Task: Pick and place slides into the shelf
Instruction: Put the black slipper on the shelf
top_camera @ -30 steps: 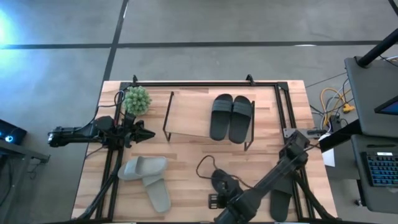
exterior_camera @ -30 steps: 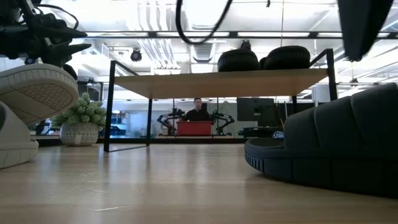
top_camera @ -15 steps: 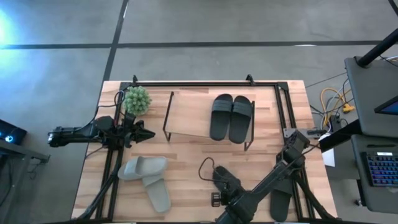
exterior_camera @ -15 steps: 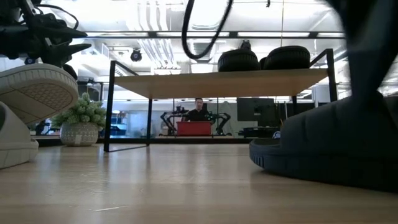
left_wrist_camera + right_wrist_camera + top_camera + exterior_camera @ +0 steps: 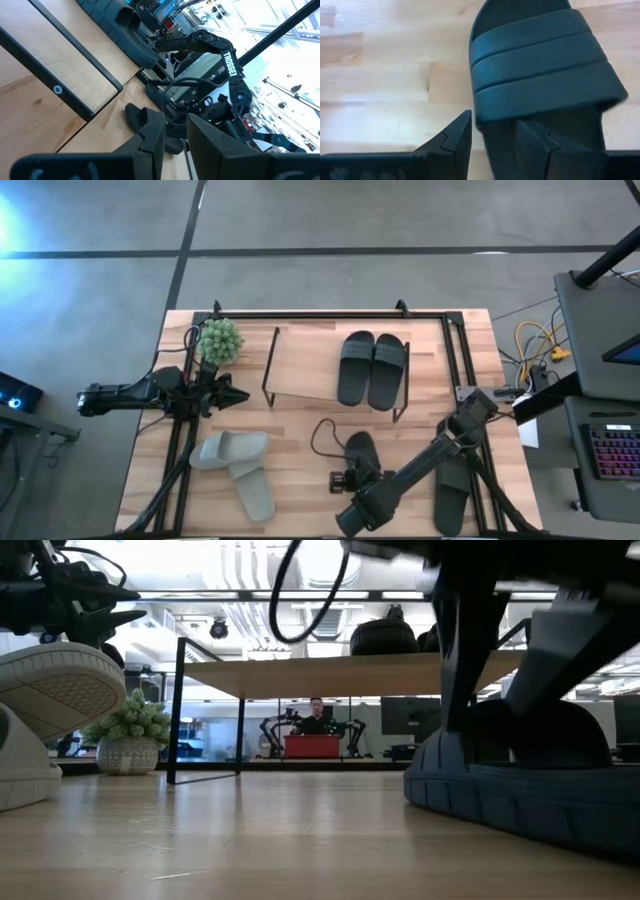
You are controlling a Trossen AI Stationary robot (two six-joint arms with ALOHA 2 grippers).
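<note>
Two black slides (image 5: 372, 370) lie side by side on the right half of the shelf (image 5: 300, 365). A third black slide (image 5: 362, 448) lies flat on the table near the middle. My right gripper (image 5: 350, 475) is low over the end of it nearest the table's near edge and is open. In the right wrist view, one finger (image 5: 535, 142) stands over the footbed behind the strap (image 5: 540, 75). The other finger (image 5: 455, 137) is outside the slide's side edge. A fourth black slide (image 5: 455, 500) lies partly under the right arm. Two pale slides (image 5: 240, 465) overlap at near left. My left gripper (image 5: 232, 394) waits at the left, slightly open. My right gripper straddles one side edge (image 5: 481, 127) of the black slide behind its strap, coming from the near side and slanting down. Whether the fingers touch the slide cannot be told. The slide lies flat on the table (image 5: 300, 830).
A potted plant (image 5: 220, 340) stands at the shelf's far-left corner. Black rail frames (image 5: 178, 450) run along the table's left and right sides. A cable loop (image 5: 320, 442) hangs from the right arm. The shelf's left half is bare board.
My right gripper has moved toward the table's far edge and come down over the black slide. In the low view it now stands on top of that slide, where only the arm's edge showed before. The left arm has kept still.
</note>
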